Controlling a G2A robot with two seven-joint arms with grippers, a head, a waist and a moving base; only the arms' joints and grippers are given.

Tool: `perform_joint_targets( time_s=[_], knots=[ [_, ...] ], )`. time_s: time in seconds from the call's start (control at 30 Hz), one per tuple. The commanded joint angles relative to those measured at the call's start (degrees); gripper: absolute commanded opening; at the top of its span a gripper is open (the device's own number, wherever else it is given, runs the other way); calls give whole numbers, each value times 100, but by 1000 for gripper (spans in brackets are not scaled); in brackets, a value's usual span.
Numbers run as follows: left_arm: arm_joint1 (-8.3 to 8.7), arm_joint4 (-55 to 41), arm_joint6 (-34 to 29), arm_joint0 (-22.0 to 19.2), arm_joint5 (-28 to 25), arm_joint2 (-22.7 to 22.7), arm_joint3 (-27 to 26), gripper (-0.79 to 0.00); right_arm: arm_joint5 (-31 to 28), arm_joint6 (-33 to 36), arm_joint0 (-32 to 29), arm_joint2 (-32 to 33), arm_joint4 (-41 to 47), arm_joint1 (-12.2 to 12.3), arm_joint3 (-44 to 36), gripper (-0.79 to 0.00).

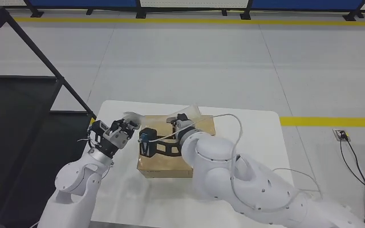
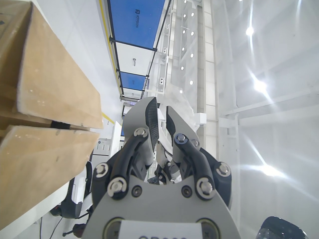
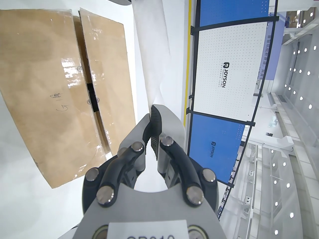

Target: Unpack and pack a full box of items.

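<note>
One white sheet (image 3: 149, 38) pinched in right gripper (image 3: 153, 115).

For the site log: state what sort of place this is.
Probably an industrial hall or robot test cell: a yellow floor line, blue and white partition panels, and high ceiling lamps.

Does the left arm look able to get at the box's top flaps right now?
Probably yes. The left gripper sits open and looks empty right beside the box, nothing between them; the right gripper, shut on a white sheet, is at the far edge.
</note>
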Motion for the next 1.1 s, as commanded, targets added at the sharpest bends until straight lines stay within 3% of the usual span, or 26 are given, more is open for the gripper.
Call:
perform_joint_targets(
  time_s=[0.0,0.23,0.43,0.83,1.07],
  knots=[
    [-8,-164,-119,-25,-77,-8,49,-656,-125,-181,-79,93,-31,22,-32,-785],
    [-34,-786,-595,-97,-276,-73,139,-640,-636,-884,-370,424,-182,118,-114,-785],
    [-30,-1166,-1233,-185,-338,-147,214,-631,-897,-1055,-550,592,-332,157,-188,-785],
    [81,-946,-2385,-514,-35,-403,233,-745,-1168,-487,-580,619,-219,84,-128,-785],
    [179,-571,-2836,-614,251,-573,126,-757,-1165,-485,-433,481,-148,58,22,-785]
  ],
)
